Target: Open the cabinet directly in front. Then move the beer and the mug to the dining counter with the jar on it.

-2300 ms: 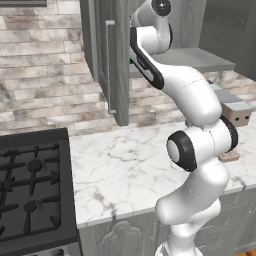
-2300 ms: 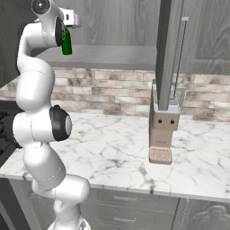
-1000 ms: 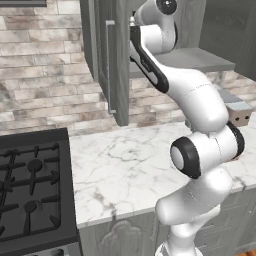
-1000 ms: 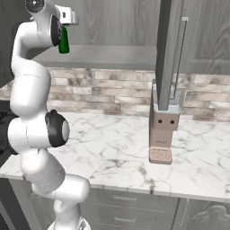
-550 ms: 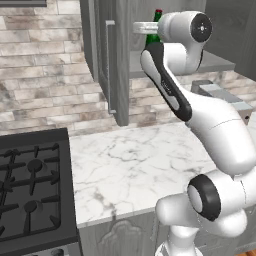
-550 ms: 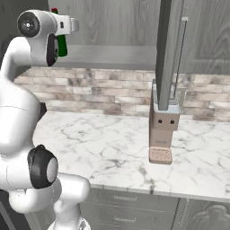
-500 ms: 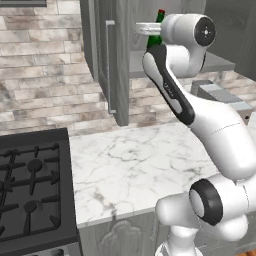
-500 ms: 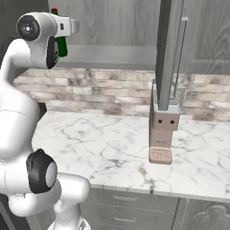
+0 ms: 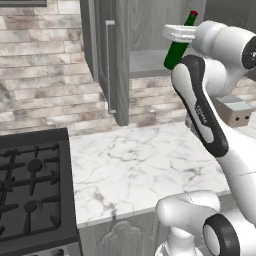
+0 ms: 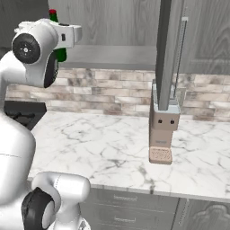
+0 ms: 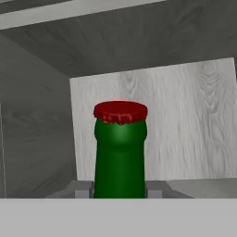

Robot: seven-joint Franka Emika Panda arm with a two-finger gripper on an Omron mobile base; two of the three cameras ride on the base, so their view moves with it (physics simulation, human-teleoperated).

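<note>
In the left base view, a black stove [image 9: 30, 195] with cast grates is occupying the lower left of the frame. To its right, a glossy white marble worktop [image 9: 145, 170] with grey veining is running across the centre, below a backsplash [image 9: 45, 75] of rough grey-brown stone brick. The cabinet [image 9: 125, 30], matt grey wood-grain, is standing open at upper centre: one flat door [image 9: 107, 60] is swinging out edge-on toward the camera, carrying a slim metal bar handle [image 9: 111, 67]. At upper right, the gripper [image 9: 179, 35] is clamping the beer [image 9: 177, 45], a smooth dark-green glass bottle with a red cap, tilted with its neck leaning to the upper right, in front of the cabinet shelf edge. A small brown block-shaped appliance [image 9: 235, 112] is showing at the right edge.

In the right base view, the beer [image 10: 57, 33] is sitting at upper left beside the white wrist, mostly hidden. The second door [image 10: 167, 49] is hanging edge-on at centre right, above the brown appliance [image 10: 162, 134] on the marble [image 10: 103, 152].

In the hand view, the beer [image 11: 120, 152] is filling the lower centre, its crimped red cap uppermost. A grey finger [image 11: 81, 189] is pressing each side of the neck, against pale wood-grain panelling.
</note>
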